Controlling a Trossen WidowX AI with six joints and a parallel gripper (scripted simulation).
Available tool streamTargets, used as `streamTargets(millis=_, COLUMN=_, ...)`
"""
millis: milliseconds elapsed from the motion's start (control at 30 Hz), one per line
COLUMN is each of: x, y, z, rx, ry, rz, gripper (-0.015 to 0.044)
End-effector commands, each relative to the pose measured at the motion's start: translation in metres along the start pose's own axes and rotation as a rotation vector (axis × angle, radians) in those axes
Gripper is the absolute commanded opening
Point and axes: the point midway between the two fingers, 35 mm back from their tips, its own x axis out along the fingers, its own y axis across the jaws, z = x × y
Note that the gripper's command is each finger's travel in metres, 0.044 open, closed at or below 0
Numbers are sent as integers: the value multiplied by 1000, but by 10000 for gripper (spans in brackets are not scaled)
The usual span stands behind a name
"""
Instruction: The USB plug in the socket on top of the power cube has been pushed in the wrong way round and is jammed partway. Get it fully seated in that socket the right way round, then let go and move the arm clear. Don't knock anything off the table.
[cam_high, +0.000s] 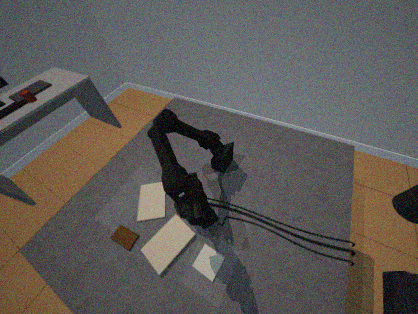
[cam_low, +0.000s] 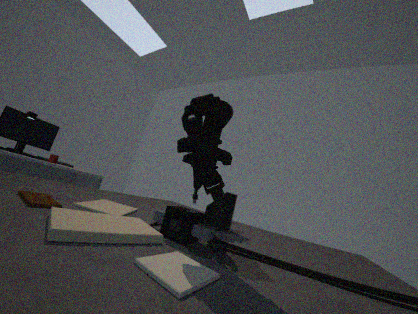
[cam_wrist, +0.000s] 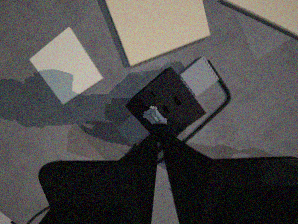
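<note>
The power cube is a dark block; small dark openings show on its top in the wrist view. A pale metallic piece, seemingly the socket, lies on the top near the cube's lower corner there. My gripper is shut on the USB plug, a small dark shape at the fingertips that I can barely make out. The tips are above the cube, with a narrow gap below them in the exterior view. The fingers are turned at an angle to the cube's sides. The arm hides the cube in the top view.
A light grey block with a black cable sits against the cube's side. A thick cream slab, a thin cream slab, a white card and a brown block lie nearby. Black cables run to the right.
</note>
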Motion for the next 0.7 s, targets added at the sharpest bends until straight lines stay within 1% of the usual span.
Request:
streamTargets(millis=0, x=0, y=0, z=0, rx=-109, ry=0, rz=1, gripper=0)
streamTargets(millis=667, x=0, y=0, z=0, rx=-633, ry=0, rz=1, gripper=0)
